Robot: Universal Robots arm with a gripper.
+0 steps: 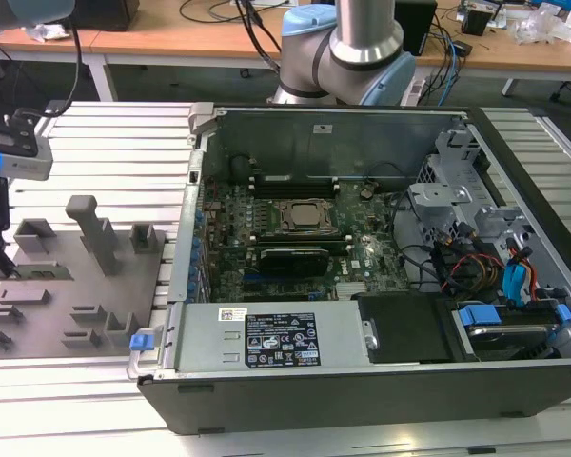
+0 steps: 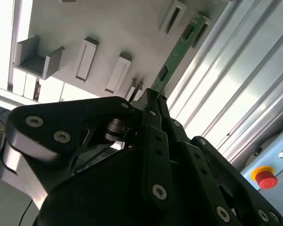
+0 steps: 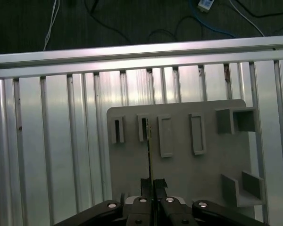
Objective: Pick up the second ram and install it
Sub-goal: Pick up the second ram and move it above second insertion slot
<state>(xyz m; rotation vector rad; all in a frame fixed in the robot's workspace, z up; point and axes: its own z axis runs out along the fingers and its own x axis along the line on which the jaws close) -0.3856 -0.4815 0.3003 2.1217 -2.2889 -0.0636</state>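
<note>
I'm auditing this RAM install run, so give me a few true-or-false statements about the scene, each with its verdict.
1. The gripper is shut on the green RAM stick. True.
2. The computer case is closed. False: it lies open, with its motherboard exposed.
3. The gripper holds the stick at the grey tray, outside the case. True.
4. The tray sits inside the case. False: it lies on the slatted aluminium table, beside the case on the exterior view's left.
</note>
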